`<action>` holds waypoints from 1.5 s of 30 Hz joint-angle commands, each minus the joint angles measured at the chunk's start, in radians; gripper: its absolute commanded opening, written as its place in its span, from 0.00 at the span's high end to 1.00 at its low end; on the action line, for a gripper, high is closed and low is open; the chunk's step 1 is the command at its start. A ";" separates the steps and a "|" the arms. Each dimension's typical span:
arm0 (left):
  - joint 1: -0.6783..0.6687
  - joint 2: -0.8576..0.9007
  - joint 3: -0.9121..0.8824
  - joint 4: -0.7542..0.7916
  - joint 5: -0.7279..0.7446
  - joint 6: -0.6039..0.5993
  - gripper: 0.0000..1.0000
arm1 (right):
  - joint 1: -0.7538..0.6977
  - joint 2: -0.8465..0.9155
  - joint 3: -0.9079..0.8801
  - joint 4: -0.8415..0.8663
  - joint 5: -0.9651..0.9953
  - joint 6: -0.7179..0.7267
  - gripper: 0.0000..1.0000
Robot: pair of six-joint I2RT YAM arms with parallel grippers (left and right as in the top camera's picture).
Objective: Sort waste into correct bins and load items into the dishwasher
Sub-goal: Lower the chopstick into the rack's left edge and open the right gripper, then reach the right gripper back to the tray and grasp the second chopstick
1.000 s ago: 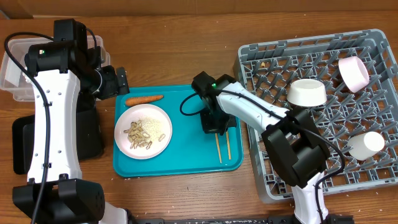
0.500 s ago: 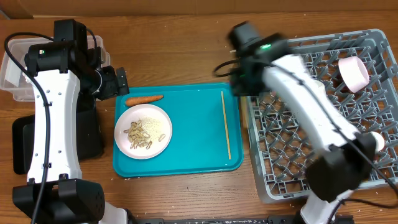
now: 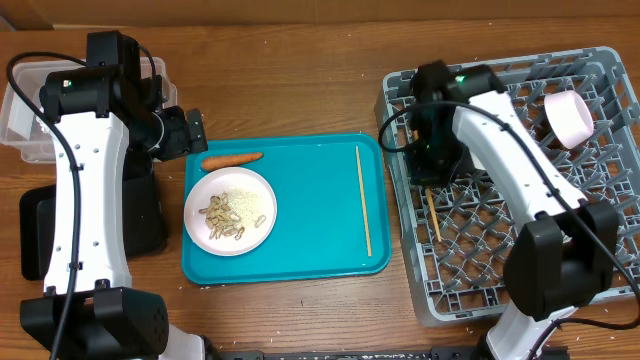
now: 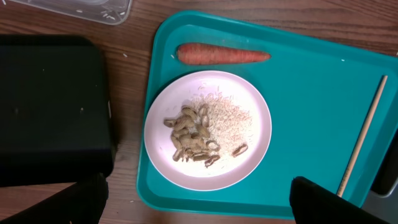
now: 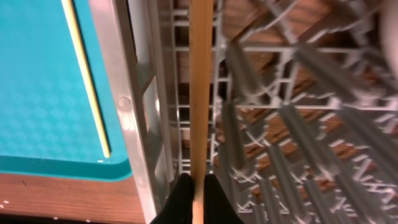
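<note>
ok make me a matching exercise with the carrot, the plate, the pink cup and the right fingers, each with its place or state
Things:
1 carrot
2 plate
3 pink cup
4 right fingers

Place or state:
a among the pegs of the grey rack
b shut on a chopstick
c lying straight on the teal tray
d holding beige scraps and white crumbs

Pairs: 1-c, 2-d, 3-a, 4-b

Between the right gripper's (image 5: pixel 198 190) black jaws, chopstick (image 5: pixel 200 93): light tan. Left of jaws, tray (image 5: pixel 37 93): teal, fine checked texture; second chopstick (image 5: pixel 86 81) pale yellow. Around jaws, rack (image 5: pixel 140 124): grey lattice. Elsewhere: plate (image 4: pixel 252 146) white; scraps (image 4: pixel 189 137) beige; crumbs (image 4: pixel 227 115) white; carrot (image 4: pixel 222 54) orange; cup (image 3: pixel 567 117) pinkish white; bin (image 4: pixel 50 106) plain black; table (image 3: pixel 290 90) brown wood grain.
</note>
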State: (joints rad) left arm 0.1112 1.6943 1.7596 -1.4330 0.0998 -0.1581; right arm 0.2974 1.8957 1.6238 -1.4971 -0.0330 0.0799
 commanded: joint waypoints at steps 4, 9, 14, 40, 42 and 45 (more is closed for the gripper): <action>0.000 -0.008 0.010 0.006 -0.007 0.008 0.05 | 0.008 0.008 -0.119 0.091 -0.047 -0.024 0.93; 0.000 -0.008 0.010 0.005 -0.007 0.008 0.05 | 0.000 0.005 -0.079 0.067 -0.047 -0.023 0.64; 0.000 -0.008 0.010 0.004 -0.006 0.008 0.05 | 0.000 0.004 0.094 -0.028 -0.037 -0.021 0.61; 0.000 -0.008 0.010 -0.003 -0.003 0.003 0.05 | 0.241 0.178 -0.056 0.316 -0.066 0.183 0.46; 0.000 -0.008 0.010 -0.003 -0.003 0.004 0.05 | 0.246 0.183 -0.110 0.361 -0.066 0.185 0.47; -0.001 -0.008 0.010 -0.003 -0.003 0.004 0.05 | 0.247 0.183 -0.181 0.417 -0.066 0.212 0.51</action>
State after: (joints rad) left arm 0.1112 1.6943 1.7596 -1.4361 0.1001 -0.1581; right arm 0.5339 2.0769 1.4944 -1.1084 -0.1001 0.2504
